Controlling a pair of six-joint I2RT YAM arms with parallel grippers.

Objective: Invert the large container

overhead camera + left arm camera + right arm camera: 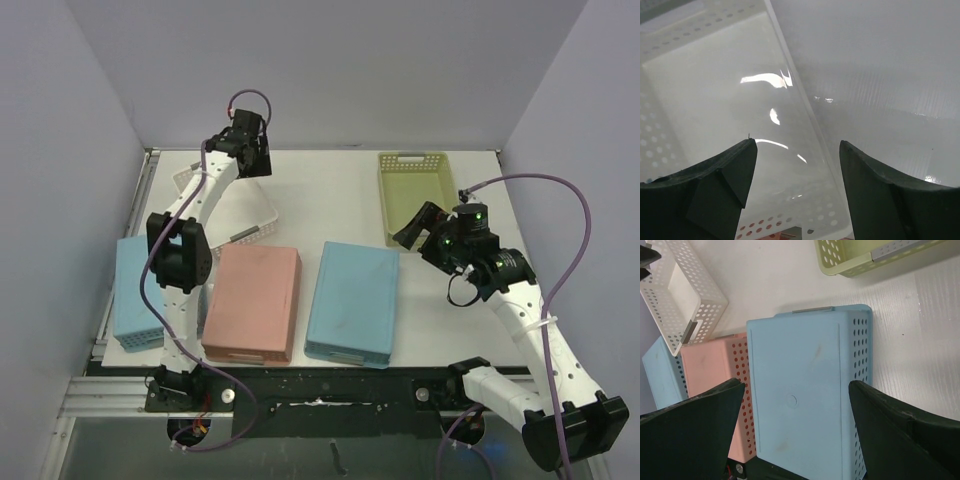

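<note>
Gaping left gripper over white basket

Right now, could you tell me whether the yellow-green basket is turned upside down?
No, the yellow-green basket sits open side up, its hollow inside visible from above.

the left gripper hangs with its two dark fingers spread wide, over the inside of a white basket. the basket's smooth floor shows bright glare streaks, with perforated walls at the left, top and bottom. its long rim runs diagonally down between the fingers. right of the rim lies the bare white table. something pink shows through the bottom holes.
</note>
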